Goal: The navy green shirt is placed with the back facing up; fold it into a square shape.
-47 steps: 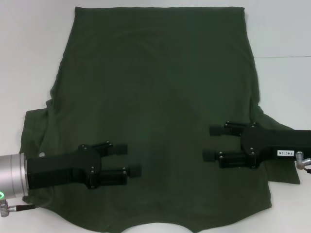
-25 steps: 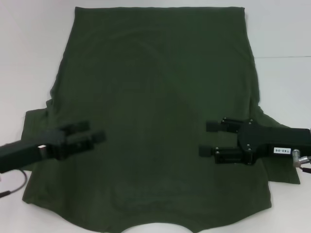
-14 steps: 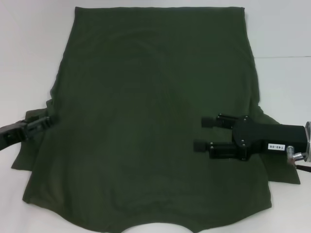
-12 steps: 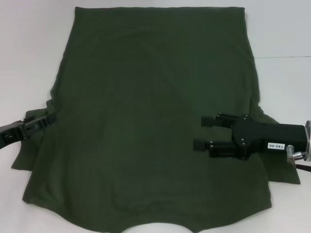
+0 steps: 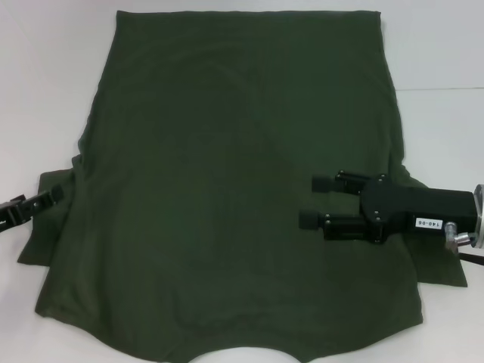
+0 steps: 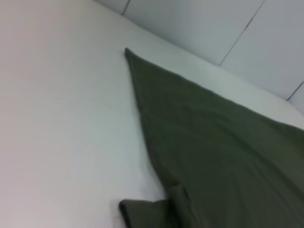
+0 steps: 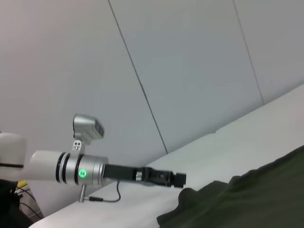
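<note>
The navy green shirt [image 5: 242,181] lies spread flat on the white table, plain side up, with its neckline at the near edge and its hem at the far edge. My right gripper [image 5: 311,200] is open and hovers over the shirt's right side near the right sleeve [image 5: 439,265], pointing left with nothing between its fingers. My left gripper [image 5: 45,198] sits low at the far left, over the edge of the left sleeve [image 5: 53,227]. The right wrist view shows that left gripper [image 7: 175,178] beside the cloth [image 7: 247,199]. In the left wrist view the shirt [image 6: 213,156] runs off diagonally.
The white table [image 5: 53,91] surrounds the shirt on the left, right and far sides. A grey panelled wall [image 7: 190,71] stands behind the table. The left arm's silver wrist with a green light [image 7: 80,173] reaches in from the table's side.
My left arm has pulled back to the left, from over the shirt's lower left to the left sleeve's edge. My right gripper has drifted slightly left and farther away, still open.
</note>
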`<state>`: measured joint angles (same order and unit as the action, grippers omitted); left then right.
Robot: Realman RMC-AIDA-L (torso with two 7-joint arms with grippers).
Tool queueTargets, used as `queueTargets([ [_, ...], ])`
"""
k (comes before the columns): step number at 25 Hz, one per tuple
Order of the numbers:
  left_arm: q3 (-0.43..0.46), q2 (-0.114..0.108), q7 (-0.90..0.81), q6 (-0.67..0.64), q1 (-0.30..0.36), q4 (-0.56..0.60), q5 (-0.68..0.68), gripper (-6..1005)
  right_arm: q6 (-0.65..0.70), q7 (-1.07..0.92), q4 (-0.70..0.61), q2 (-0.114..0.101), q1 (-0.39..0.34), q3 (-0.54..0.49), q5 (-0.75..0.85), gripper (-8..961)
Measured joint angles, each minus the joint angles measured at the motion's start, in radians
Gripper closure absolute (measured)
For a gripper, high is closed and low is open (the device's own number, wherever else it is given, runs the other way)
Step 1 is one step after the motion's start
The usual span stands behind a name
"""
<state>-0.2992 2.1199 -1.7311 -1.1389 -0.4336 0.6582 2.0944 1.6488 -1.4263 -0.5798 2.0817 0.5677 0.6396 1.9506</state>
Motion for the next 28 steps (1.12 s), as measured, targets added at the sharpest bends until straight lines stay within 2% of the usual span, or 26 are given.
queueTargets([
  [16,-0.021,0.005,0.017,0.031,-0.003,-0.015,0.057,93,0.0,0.0,0.0,0.0,0.0,0.0,-0.001,45],
  [28,-0.02,0.004,0.015,-0.072,-0.001,0.025,0.128,94,0.005,0.0,0.0,0.0,0.0,0.0,-0.001,45],
])
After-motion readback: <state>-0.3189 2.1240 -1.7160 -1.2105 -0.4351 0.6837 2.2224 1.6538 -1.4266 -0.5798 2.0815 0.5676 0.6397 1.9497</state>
